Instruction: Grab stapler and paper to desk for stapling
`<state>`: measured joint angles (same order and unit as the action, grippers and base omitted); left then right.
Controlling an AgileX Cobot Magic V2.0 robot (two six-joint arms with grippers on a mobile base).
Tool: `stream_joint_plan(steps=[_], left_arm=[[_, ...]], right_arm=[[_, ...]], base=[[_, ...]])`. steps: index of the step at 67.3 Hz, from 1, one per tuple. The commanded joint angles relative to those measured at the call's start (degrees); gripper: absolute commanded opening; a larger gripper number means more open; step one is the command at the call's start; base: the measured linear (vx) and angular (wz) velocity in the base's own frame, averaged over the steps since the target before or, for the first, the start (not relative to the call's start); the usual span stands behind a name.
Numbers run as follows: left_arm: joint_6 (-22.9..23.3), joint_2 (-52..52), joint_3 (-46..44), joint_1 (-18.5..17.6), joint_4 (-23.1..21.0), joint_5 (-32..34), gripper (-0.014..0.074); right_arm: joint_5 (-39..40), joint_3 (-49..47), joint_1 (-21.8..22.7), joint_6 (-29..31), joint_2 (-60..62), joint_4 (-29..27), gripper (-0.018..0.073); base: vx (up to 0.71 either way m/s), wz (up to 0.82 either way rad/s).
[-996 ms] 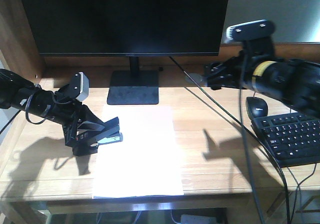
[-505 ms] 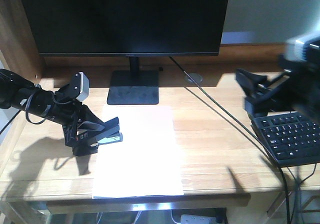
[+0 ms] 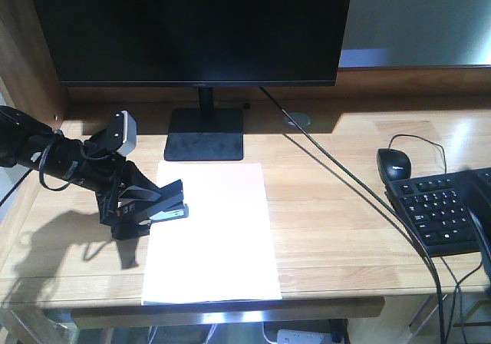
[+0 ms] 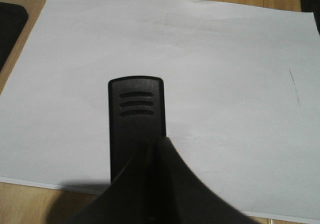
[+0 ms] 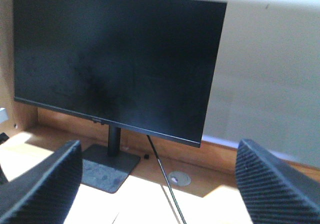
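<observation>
The white paper (image 3: 215, 229) lies flat on the light-wood desk (image 3: 337, 206), in front of the monitor stand. My left gripper (image 3: 142, 206) reaches in from the left and is shut on the black stapler (image 3: 167, 208), whose front end rests over the sheet's left edge. In the left wrist view the stapler (image 4: 136, 114) points across the paper (image 4: 210, 59), with my gripper (image 4: 155, 151) closed over its rear. My right gripper (image 5: 160, 151) is open and empty, raised above the desk and facing the monitor; only a blurred part of it shows at the right edge of the front view.
A large black monitor (image 3: 192, 21) on a black stand (image 3: 205, 134) fills the back. A cable (image 3: 345, 183) runs diagonally across the desk from the monitor's lower edge, past a round grommet (image 3: 295, 119). A black mouse (image 3: 392, 162) and keyboard (image 3: 441, 210) sit at the right.
The right arm has pulled away to the right and nearly left the front view. The left gripper, stapler and paper have not moved.
</observation>
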<state>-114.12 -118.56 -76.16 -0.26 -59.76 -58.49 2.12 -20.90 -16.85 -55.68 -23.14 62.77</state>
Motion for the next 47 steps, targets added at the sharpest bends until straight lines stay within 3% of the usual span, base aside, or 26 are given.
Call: stream_joint_plan(steps=[1, 23, 47], left_arm=[[0.6, 3.1, -1.3, -0.3, -3.0, -1.5, -0.0007], [0.6, 3.1, -1.3, -0.3, -3.0, -1.5, -0.0007], [0.6, 3.1, -1.3, -0.3, -3.0, -1.5, -0.0007]], right_arm=[[1.6, 2.0, 0.3, -0.1, 5.0, 0.1, 0.0584], [2.2, 12.3, 0.3, -0.9, 18.5, 0.1, 0.0584], [2.1, 14.1, 0.3, -1.8, 20.4, 0.2, 0.0584]], base=[[0.0, 0.0], [0.0, 0.0], [0.0, 0.0]])
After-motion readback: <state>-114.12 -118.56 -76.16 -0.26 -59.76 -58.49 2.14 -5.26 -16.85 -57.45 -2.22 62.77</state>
